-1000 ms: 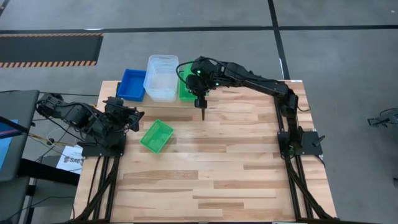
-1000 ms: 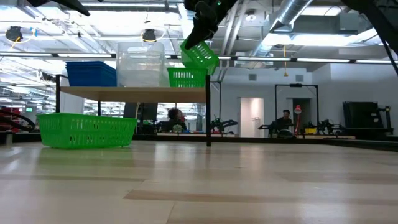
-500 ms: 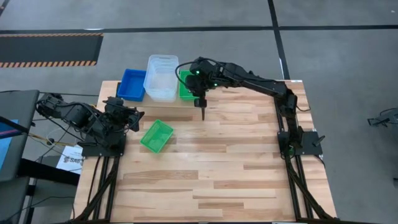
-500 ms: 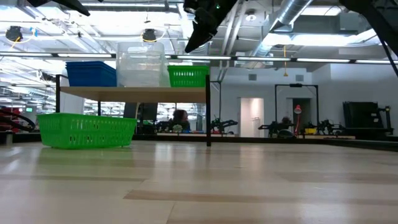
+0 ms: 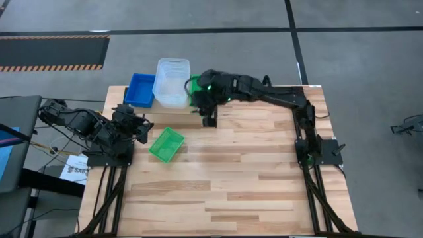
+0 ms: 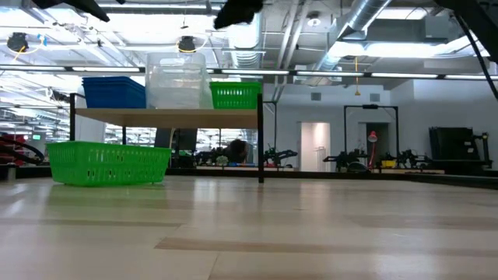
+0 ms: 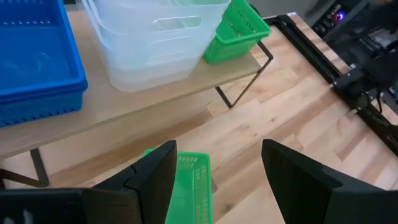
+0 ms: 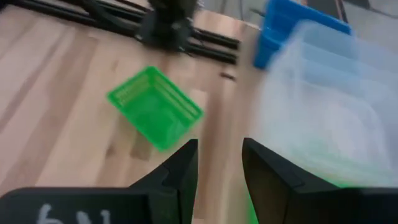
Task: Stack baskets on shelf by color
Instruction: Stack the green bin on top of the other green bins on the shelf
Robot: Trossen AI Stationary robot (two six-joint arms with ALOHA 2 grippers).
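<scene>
Robotics lab: exposed ceiling ducts point(image 6: 366, 23), other rigs point(image 6: 373, 159)

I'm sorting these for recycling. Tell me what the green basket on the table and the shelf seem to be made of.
The green basket looks like thin molded plastic: uniform bright colour and latticed walls, plain in the low view. The shelf seems to have a light wood top, pale with a matte look, on thin black legs, probably metal, though that is only a guess from their slimness.

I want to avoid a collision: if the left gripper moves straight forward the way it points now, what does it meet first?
Probably the green basket lying on the table, seen between the left gripper's open jaws; the shelf stands beyond it. Depth is uncertain.
</scene>
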